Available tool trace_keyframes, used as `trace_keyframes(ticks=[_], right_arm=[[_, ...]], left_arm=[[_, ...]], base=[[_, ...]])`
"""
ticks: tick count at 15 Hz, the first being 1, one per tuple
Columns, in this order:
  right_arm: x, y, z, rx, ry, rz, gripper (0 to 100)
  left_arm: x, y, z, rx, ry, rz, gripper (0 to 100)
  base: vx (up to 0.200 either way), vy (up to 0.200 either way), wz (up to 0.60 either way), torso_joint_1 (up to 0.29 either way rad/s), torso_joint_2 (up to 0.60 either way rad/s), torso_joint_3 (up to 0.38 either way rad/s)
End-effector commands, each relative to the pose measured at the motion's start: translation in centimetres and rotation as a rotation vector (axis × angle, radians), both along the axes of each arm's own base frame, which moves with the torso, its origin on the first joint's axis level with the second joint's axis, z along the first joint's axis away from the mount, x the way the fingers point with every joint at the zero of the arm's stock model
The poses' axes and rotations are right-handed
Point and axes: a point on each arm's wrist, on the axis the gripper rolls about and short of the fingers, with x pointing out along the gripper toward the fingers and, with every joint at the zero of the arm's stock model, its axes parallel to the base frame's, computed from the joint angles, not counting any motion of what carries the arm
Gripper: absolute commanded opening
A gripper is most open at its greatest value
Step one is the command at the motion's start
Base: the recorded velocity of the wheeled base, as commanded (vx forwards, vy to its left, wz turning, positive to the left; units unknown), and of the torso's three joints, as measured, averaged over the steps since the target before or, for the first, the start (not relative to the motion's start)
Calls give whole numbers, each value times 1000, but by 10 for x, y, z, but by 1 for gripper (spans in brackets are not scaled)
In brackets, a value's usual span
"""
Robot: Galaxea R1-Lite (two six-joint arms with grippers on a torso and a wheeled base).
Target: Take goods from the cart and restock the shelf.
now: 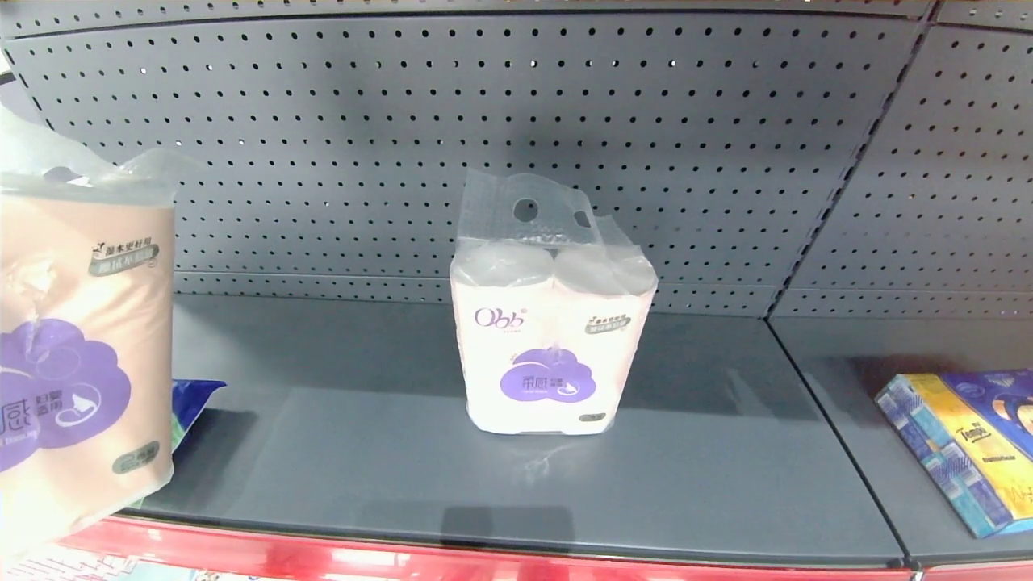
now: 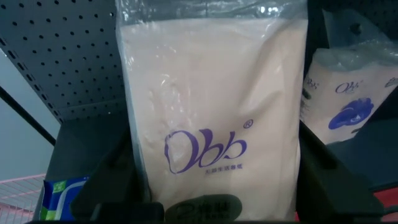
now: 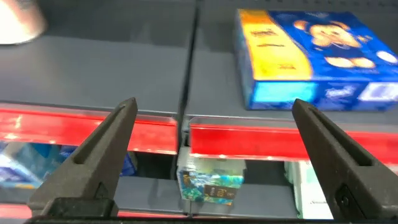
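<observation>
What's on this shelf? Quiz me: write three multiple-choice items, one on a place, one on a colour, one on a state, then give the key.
1. Unlike the held pack, the standing pack of rolls sits
A. mid-shelf, upright
B. flat at the front edge
C. hung from a hook

2. The cloud mark on the standing pack's front is
A. green
B. purple
C. orange

3. The right claw is
A. shut on a box
B. shut, empty
C. open, empty

Key: 1 A, it stands upright on the middle of the shelf. 2 B, the head view shows the mark as purple. 3 C, its fingers stand wide apart with nothing between them.
</observation>
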Motion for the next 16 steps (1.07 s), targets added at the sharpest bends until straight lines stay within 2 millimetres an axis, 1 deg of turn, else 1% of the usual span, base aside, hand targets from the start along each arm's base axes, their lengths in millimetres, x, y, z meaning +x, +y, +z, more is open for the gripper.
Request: trace_keyframes(ticks=[1,2,3,4,5,6,7,8,9,10,13,15,16], right_arm=[[25,1,98,66,36,32,100],[47,2,147,118,28,67,100],[67,4,163,113,68,140,100],[89,8,165,83,122,205,100],[118,10,165,66,163,204,100],[135,12,162,64,179,210,100],[164,20,155,65,202,308,100],[174,26,150,57,217,396,100],[188,32,140,21,259,523,100],[196,34,133,-1,285,604,100],[216,40,120,-51,320,766,100],[225,43,116,-57,329,825,100],[229,48,116,-55,325,893,100]], left_arm=[[4,0,0,-6,12,-33,0],[6,-3,-2,-11,22,-79,0],[8,-6,-3,-13,30,-134,0],[10,-9,-3,-11,35,-192,0],[14,-11,-1,-10,39,-229,0],[19,-11,0,-4,37,-242,0],[26,-12,-1,-5,41,-272,0],[29,-13,-1,-9,46,-286,0],[38,-14,0,-7,44,-324,0],[48,-13,0,-3,31,-341,0],[71,-11,0,12,-26,-337,0],[76,-10,0,12,-38,-338,0],[80,-10,0,11,-36,-337,0]], base=[[0,0,0,0,0,0],[0,0,0,0,0,0],[0,0,0,0,0,0],[0,0,0,0,0,0],[0,0,0,0,0,0],[0,0,0,0,0,0],[0,0,0,0,0,0],[0,0,0,0,0,0],[0,0,0,0,0,0],[0,0,0,0,0,0],[0,0,0,0,0,0],[0,0,0,0,0,0],[0,0,0,0,0,0]])
